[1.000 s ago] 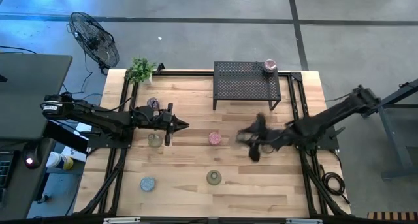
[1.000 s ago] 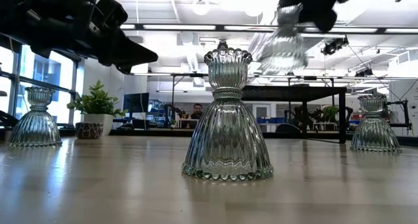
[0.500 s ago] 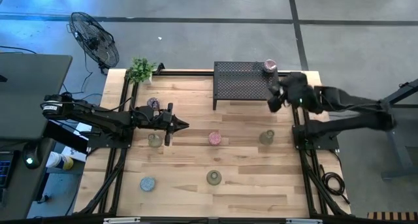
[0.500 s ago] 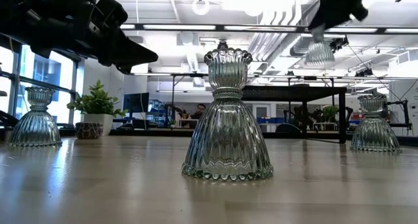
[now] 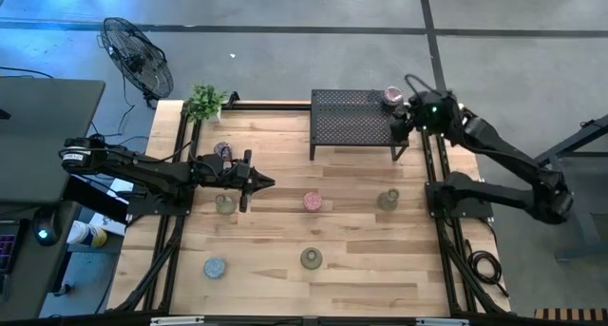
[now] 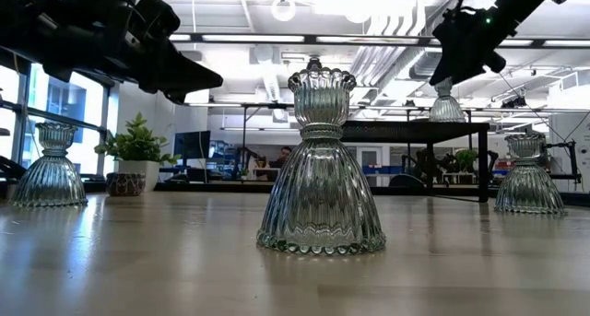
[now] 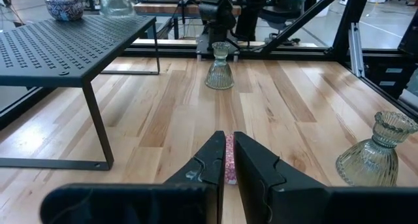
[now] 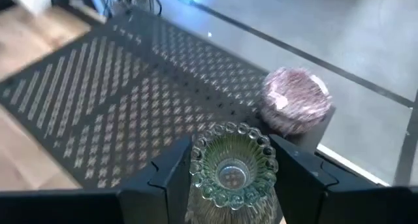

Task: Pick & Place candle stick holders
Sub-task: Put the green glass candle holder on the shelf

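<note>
One clear ribbed candle stick holder [image 8: 232, 166] is clamped between the fingers of the right gripper [image 5: 403, 126], which is positioned at the upper right of the high view, over the right end of the black mesh rack [image 5: 353, 122]. A mauve holder [image 5: 392, 98] is seated on the rack's far right corner, just beside the held piece. Five further holders are distributed on the wooden table [image 5: 351, 269]: a pink holder [image 5: 313, 201] at centre frame, an olive-green holder [image 5: 388, 200] to its right, another olive-green holder [image 5: 311, 258] lower centre, a light blue holder [image 5: 215, 267] at lower left, and a pale holder [image 5: 224, 204] at centre left. A further mauve piece [image 5: 222, 150] is seen just above the left arm. The left gripper [image 5: 267, 182] is held at centre left of the high view with its fingers [image 7: 256, 165] pressed together on nothing. A small potted plant [image 5: 203, 103] is located at the table's upper left corner, and a floor fan [image 5: 136, 58] beyond it.
</note>
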{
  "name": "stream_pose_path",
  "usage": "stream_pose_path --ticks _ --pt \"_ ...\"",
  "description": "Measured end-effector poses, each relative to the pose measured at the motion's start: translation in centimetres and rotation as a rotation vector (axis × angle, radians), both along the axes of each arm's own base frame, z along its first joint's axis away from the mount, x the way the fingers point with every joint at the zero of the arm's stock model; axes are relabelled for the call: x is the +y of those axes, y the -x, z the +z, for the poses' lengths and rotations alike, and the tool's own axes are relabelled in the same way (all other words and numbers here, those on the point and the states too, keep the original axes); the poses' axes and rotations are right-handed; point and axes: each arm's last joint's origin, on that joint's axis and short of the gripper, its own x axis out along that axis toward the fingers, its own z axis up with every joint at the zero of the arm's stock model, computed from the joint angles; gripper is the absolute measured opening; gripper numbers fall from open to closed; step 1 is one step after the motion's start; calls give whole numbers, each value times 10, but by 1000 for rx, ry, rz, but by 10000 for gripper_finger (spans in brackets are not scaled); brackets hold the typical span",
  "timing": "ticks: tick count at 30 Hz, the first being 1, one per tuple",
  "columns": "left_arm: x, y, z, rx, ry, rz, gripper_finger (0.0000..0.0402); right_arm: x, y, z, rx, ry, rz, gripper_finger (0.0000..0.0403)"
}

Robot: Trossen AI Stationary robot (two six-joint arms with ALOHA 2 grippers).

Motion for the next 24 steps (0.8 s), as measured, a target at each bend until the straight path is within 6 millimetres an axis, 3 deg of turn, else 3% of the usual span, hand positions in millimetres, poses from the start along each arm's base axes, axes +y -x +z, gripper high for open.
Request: stream_pose_path --ticks 7,24 --pt "0 0 0 0 -3 0 27 -11 10 1 -34 -19 -14 165" --pt "0 0 0 1 -2 0 27 -22 2 -7 -5 -51 -18 177"
